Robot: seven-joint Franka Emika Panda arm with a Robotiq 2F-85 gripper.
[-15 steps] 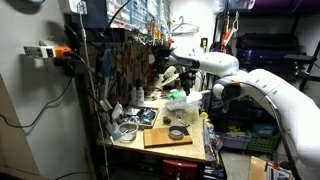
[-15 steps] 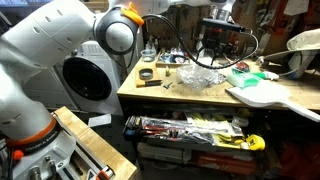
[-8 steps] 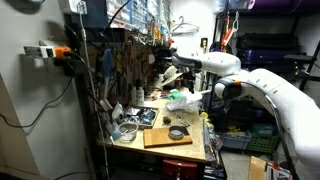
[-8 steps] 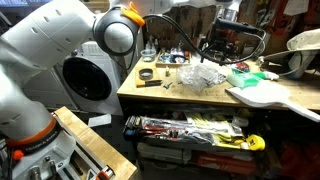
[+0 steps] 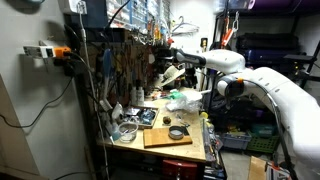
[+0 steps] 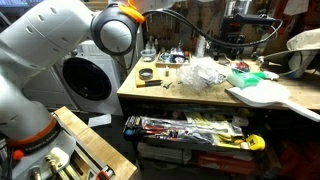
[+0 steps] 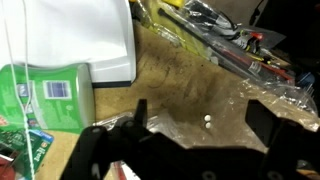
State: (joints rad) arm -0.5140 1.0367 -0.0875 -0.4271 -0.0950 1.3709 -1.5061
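Note:
My gripper (image 7: 205,128) is open and empty in the wrist view, both dark fingers apart over a brown bench top (image 7: 175,85) covered partly by clear plastic film. A green and white package (image 7: 50,95) and a white dustpan (image 7: 85,40) lie to its left. In an exterior view the gripper (image 5: 171,72) hangs high over the cluttered bench. In an exterior view only its lower part (image 6: 243,14) shows at the top edge, above a crumpled clear plastic bag (image 6: 203,73) and a green package (image 6: 243,76).
A wooden board (image 5: 167,137) with a tape roll (image 5: 177,132) lies at the bench's front. The white dustpan and an open tool drawer (image 6: 190,130) show too. Tools and cables (image 7: 240,50) lie at the wrist view's far side.
The gripper has risen away from the bench top, moving to the right in an exterior view. The things on the bench have not moved.

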